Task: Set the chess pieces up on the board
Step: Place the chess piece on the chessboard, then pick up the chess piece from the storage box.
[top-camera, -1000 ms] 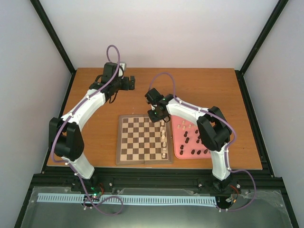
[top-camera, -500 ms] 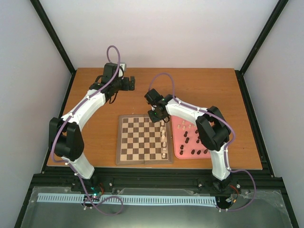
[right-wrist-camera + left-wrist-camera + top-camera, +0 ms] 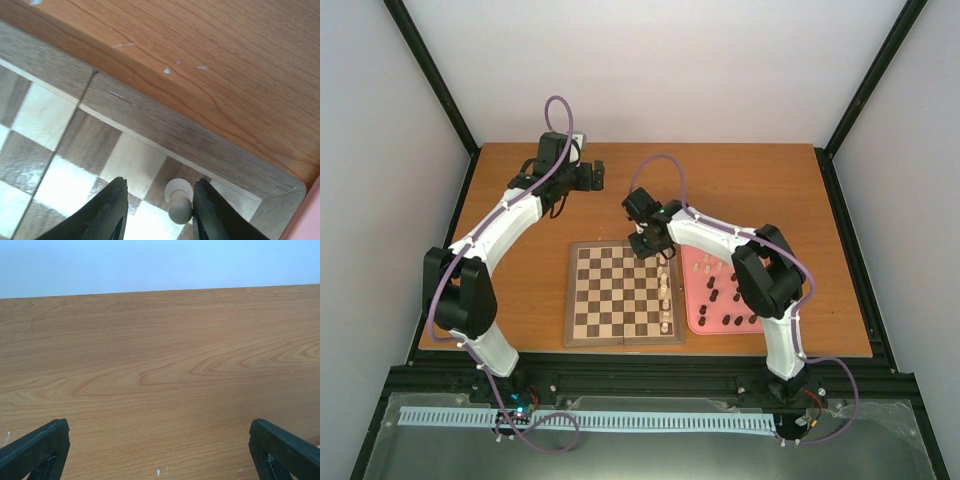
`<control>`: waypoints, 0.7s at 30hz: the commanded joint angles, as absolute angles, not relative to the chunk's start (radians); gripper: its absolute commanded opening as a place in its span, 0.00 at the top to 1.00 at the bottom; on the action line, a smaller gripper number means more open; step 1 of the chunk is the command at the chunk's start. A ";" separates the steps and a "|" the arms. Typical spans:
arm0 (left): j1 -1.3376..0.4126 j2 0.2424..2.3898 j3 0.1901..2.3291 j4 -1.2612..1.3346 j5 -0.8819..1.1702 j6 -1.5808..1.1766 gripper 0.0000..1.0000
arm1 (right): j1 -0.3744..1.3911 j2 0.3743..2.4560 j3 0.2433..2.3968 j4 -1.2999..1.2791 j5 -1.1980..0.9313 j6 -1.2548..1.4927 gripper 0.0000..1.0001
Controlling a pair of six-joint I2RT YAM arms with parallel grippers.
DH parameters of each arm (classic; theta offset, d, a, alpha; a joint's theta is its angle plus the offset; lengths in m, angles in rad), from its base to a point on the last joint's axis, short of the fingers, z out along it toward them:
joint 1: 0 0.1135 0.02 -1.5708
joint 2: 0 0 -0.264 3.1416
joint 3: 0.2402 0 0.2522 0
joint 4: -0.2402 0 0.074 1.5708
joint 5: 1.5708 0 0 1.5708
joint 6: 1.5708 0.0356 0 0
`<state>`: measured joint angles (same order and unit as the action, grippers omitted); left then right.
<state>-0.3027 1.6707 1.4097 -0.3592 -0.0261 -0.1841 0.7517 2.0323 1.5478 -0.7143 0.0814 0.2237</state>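
The board (image 3: 571, 300) lies in the middle of the table, with a column of cream chess pieces (image 3: 665, 290) on its right side. My right gripper (image 3: 648, 245) hovers low over the board's far right corner. In the right wrist view the right gripper (image 3: 160, 205) is open. A cream pawn (image 3: 179, 202) stands on a dark square of the board (image 3: 165, 120), close against the right finger (image 3: 212, 210). My left gripper (image 3: 598, 175) is open and empty over bare table at the far left; its fingers (image 3: 35, 447) are spread wide.
A pink tray (image 3: 692, 300) right of the board holds several dark pieces and a few cream ones; its corner shows in the right wrist view (image 3: 311, 220). Black frame posts stand at the table's far corners.
My right gripper has opened partway. The left arm has not moved.
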 commanded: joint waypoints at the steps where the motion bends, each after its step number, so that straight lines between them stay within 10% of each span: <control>1: -0.295 1.636 1.417 -0.343 -0.022 -0.183 0.00 | 0.775 1.949 1.558 -0.668 0.062 0.206 0.60; 21: -0.295 1.638 1.424 -0.345 -0.001 -0.185 0.00 | 0.600 1.590 1.184 -0.671 0.316 0.320 0.56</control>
<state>-0.3027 1.6703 1.4097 -0.3595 -0.0174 -0.1844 0.6575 1.6711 1.2892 -0.6437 0.2584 0.2707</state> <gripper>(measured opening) 0.998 0.448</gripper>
